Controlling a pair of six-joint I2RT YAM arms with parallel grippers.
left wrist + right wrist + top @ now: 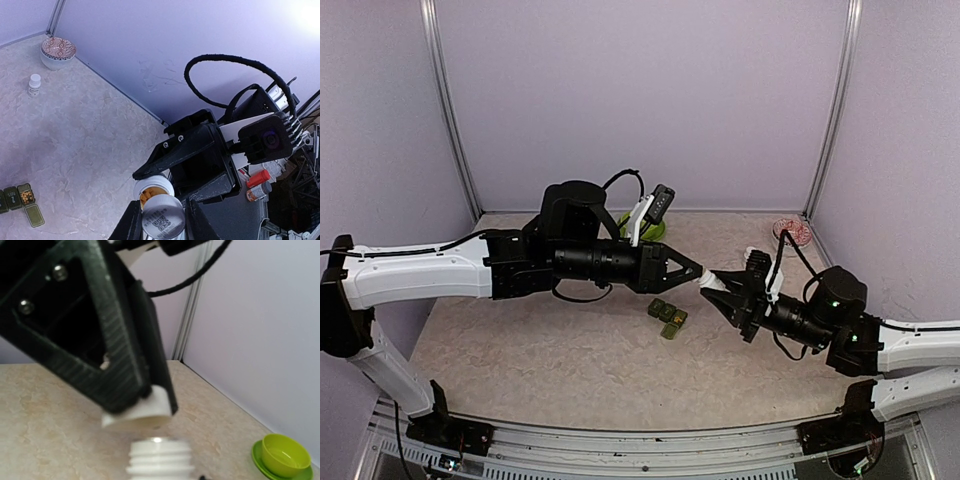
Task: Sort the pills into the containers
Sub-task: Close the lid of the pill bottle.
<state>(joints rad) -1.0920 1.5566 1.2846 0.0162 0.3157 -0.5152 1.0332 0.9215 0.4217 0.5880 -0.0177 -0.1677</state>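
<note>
Above the middle of the table my left gripper (694,272) is shut on a flat white round cap (162,219) with a printed code. Just beyond it my right gripper (720,285) is shut on a small white bottle (153,186), whose mouth is open and shows yellow-orange pills (148,196). In the right wrist view the cap (138,413) hangs tilted, a little above the bottle's threaded neck (160,461). The dark green pill box (667,316) lies on the table below both grippers. One of its lids (34,215) is folded open.
A lime green bowl (282,455) stands at the back, partly behind the left arm (640,226). A patterned bowl (58,51) sits in the far right corner, with another small white bottle (34,84) near it.
</note>
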